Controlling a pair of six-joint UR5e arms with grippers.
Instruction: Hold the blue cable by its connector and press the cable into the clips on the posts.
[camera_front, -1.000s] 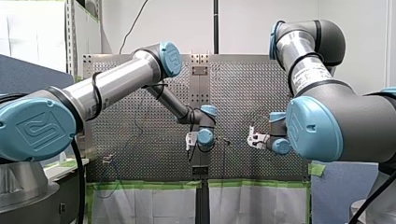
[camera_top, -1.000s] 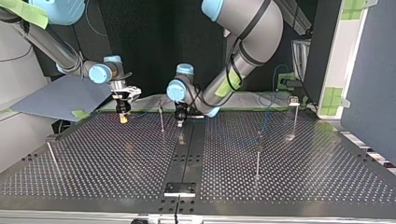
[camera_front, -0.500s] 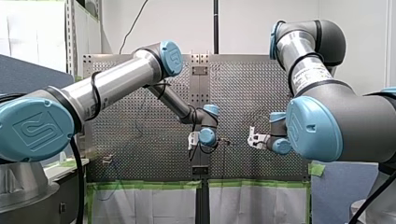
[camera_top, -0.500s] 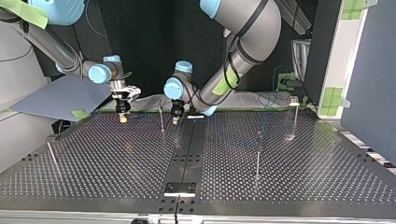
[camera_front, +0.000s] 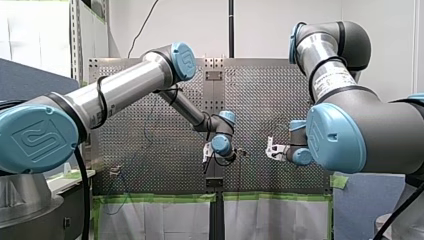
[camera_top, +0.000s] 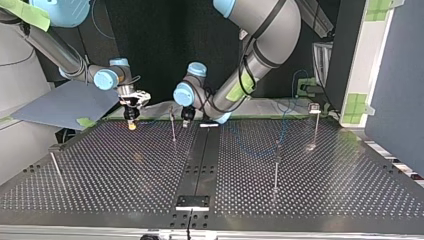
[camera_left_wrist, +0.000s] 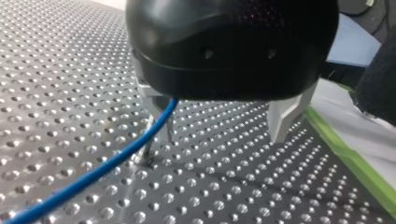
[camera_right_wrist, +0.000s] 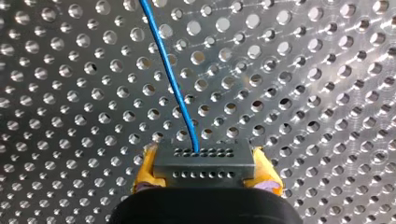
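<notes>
The blue cable (camera_right_wrist: 170, 79) runs out of a dark grey connector (camera_right_wrist: 203, 156) over the perforated table (camera_top: 125, 175). My right gripper (camera_right_wrist: 205, 171) is shut on that connector with its yellow pads (camera_right_wrist: 145, 170). In the top view it (camera_top: 131, 120) hangs low over the table's far left part. My left gripper (camera_left_wrist: 219, 135) stands open just above the table. The cable (camera_left_wrist: 93, 175) passes beside one metal finger (camera_left_wrist: 159, 123) and nothing lies between the two. In the top view it (camera_top: 186, 118) is right of a thin post (camera_top: 173, 127).
More posts stand at the top view's right (camera_top: 276, 167), far right (camera_top: 315, 122) and near left (camera_top: 54, 162). The cable (camera_top: 286, 122) hangs in loose loops near the right posts. A dark centre strip (camera_top: 200, 160) ends in a small plate (camera_top: 192, 202). Green tape (camera_left_wrist: 355, 161) edges the table.
My left gripper has opened. It has lifted and shifted toward the post at the top view's left. My right arm has kept still with the connector.
</notes>
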